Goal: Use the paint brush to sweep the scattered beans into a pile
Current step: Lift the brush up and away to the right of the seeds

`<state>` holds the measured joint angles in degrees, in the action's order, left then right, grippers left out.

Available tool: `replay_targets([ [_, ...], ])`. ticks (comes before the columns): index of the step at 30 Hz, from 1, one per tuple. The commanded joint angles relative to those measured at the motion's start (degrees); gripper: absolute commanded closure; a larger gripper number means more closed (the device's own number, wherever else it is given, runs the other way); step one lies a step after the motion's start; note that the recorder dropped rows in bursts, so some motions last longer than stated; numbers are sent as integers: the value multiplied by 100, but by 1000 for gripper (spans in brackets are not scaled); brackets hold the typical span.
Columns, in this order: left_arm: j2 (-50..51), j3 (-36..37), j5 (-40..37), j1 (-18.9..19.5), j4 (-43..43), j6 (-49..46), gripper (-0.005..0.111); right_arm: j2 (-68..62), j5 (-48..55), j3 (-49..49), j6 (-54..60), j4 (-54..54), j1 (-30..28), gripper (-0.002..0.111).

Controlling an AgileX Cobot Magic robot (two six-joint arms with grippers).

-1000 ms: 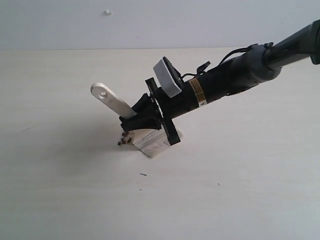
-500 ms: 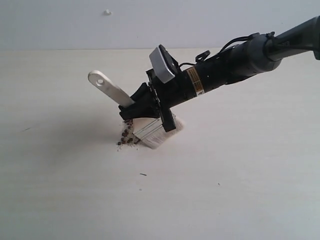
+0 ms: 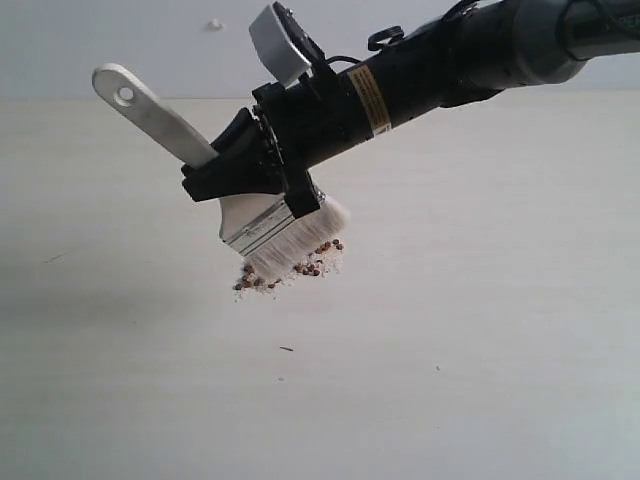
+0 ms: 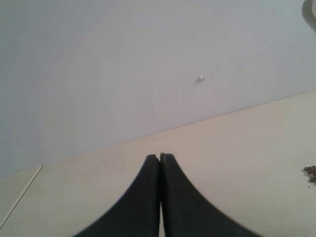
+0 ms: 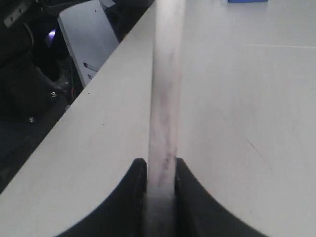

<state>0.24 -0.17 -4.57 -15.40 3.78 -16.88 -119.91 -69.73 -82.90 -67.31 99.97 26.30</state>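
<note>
Right tool (image 3: 232, 178) is clamped on the handle of the paint brush (image 3: 248, 218); in the right wrist view the jaws pinch the pale handle from both sides with no gap. What changed: a second ago the brush was low, with the bristles pressed into the tabletop (image 3: 480, 350) and only a few grains showing beside the metal band; now I've got the arm raised and swung up-left, handle pointing high and away, bristles well clear of the surface. That lift has uncovered the beans (image 3: 312, 268); they sit as one short band right under the bristle tips, reddish grains mixed with pale crumbs, and a few trail off the left end. My read: that stroke is done and the pile is mostly formed; the left stragglers probably need one more short pass.

What I can't see: any grains behind the bristles; the right wrist view shows neither bristles nor beans. The dark speck (image 3: 287, 349) nearer the camera is well apart from the band, and I'm not counting it.

Left tool (image 4: 160, 158) has its jaws pressed together with nothing between them; it's absent from the exterior view, and its own camera catches only the band's edge, cut off at the frame border.
</note>
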Motion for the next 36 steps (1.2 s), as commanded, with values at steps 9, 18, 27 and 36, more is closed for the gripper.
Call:
replay_targets([
  [9, -24, 17, -5, 4, 1, 39, 107, 438, -23, -27, -1725, -544, 31, 108],
  [18, -24, 17, -5, 4, 1, 39, 107, 2452, 1974, 1684, -2035, -2, 31, 108],
  [27, -24, 17, -5, 4, 1, 39, 107, 3553, 5454, 3055, -1552, -1326, 31, 108],
  [36, -24, 17, -5, 4, 1, 39, 107, 3244, 5431, 3191, 3952, -7241, 31, 108],
])
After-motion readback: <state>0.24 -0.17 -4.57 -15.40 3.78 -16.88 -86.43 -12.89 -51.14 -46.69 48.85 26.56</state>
